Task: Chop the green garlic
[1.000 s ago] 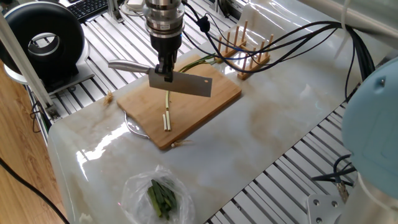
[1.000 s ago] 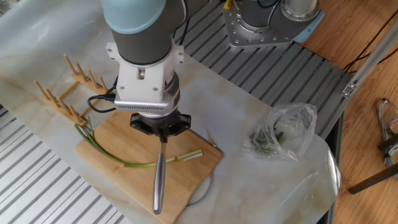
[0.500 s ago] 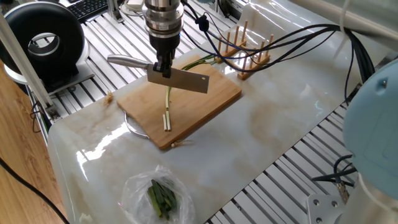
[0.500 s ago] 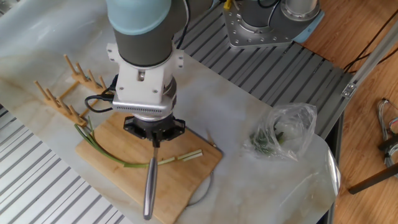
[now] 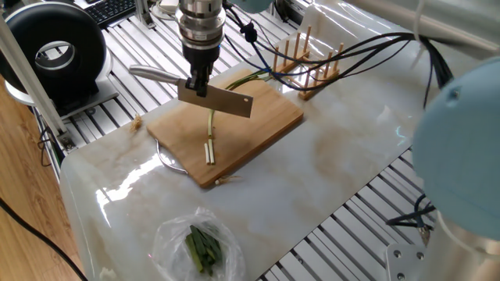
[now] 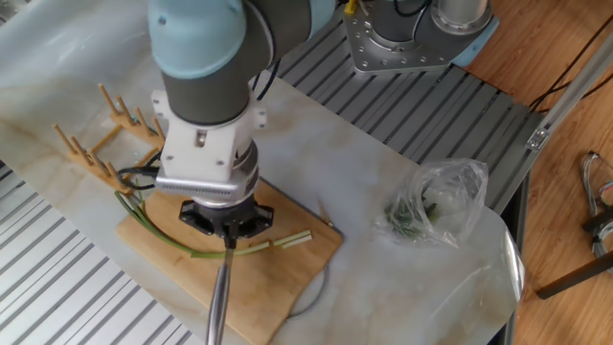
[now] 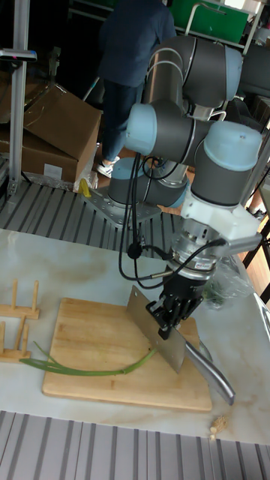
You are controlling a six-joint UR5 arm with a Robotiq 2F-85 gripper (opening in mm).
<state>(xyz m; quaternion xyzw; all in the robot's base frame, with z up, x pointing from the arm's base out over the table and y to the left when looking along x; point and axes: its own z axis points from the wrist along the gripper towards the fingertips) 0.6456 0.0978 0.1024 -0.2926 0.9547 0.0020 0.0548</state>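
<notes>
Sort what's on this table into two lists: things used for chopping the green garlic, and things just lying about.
In use:
- thin green garlic stalk, white end to green tips
- steel cleaver knife
- gripper clamped on the cleaver
- bamboo cutting board

Lying about:
- wooden peg rack
- clear plastic bag of dark green leaves

Tabletop and items resting on it

Pale marble-look tabletop [image 5: 344, 172] carries a bamboo cutting board [image 5: 266, 129], a wooden peg rack [image 5: 308, 66] just beside the board, and a clear plastic bag of dark greens [image 5: 195, 246] lying well apart.
</notes>
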